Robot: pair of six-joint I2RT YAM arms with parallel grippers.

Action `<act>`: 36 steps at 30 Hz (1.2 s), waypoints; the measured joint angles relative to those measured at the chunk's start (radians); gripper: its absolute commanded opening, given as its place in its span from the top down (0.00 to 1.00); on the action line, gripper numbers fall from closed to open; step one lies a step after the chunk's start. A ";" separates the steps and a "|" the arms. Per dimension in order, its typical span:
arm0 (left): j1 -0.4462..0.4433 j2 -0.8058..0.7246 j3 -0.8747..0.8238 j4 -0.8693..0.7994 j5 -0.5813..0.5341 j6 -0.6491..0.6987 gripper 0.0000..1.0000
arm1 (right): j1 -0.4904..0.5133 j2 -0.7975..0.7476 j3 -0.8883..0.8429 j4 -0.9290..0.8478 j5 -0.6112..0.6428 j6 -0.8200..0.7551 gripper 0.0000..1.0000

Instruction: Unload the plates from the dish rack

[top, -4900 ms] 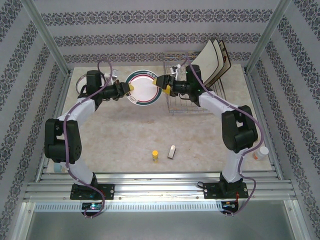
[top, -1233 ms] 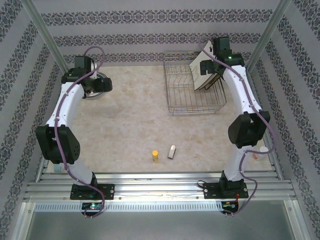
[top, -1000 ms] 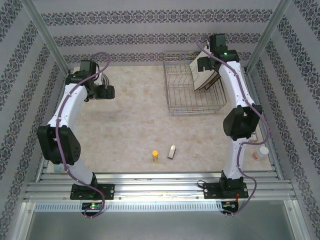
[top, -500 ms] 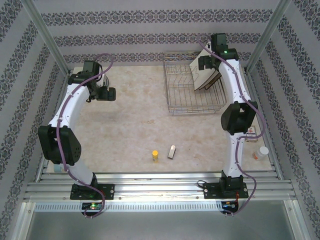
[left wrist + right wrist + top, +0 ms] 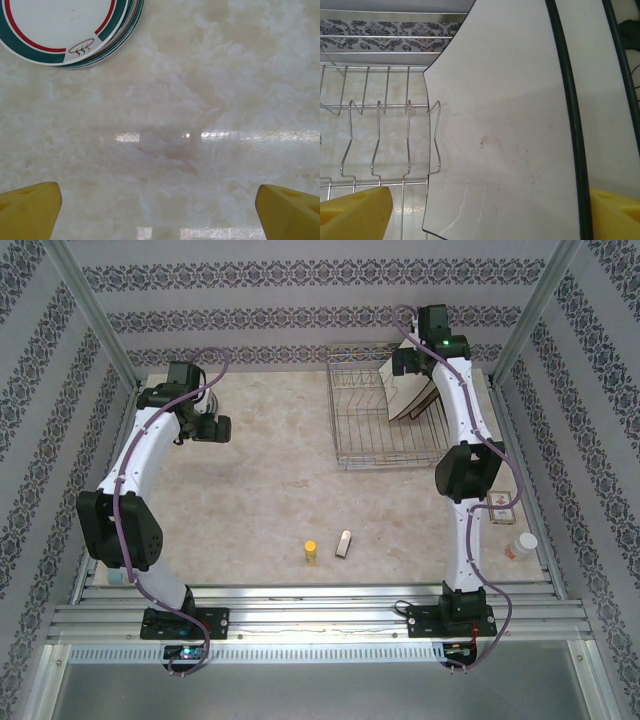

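The silver wire dish rack (image 5: 370, 435) stands at the back right. Square cream plates (image 5: 412, 395) lean in its right end. My right gripper (image 5: 405, 365) hangs over their top edge, open. In the right wrist view the white back of the nearest square plate (image 5: 505, 140) lies between the yellow fingertips (image 5: 355, 212) without touching them, and a second plate (image 5: 600, 90) is behind it. My left gripper (image 5: 212, 428) is open and empty over bare table at the back left. A stack of round plates (image 5: 60, 25) with teal and red rings lies just beyond it.
Empty rack slots (image 5: 380, 130) stand left of the square plate. A small yellow object (image 5: 311, 551) and a silver one (image 5: 344, 543) lie near the front middle. A box (image 5: 500, 502) and a bottle (image 5: 519, 545) sit by the right edge.
The left arm has pulled back from the round plate stack and settled. The right arm's elbow has swung inward, with its gripper staying at the square plates' top edge.
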 measured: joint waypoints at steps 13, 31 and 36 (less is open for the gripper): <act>0.000 0.000 0.000 0.000 -0.003 0.002 0.00 | -0.001 0.004 0.022 -0.002 0.015 0.048 0.59; 0.000 0.019 0.000 0.000 -0.003 0.002 0.00 | 0.004 0.029 0.037 0.009 -0.010 0.079 1.00; 0.000 0.040 0.005 -0.001 -0.003 0.002 0.00 | 0.004 0.029 0.043 0.005 -0.011 0.088 1.00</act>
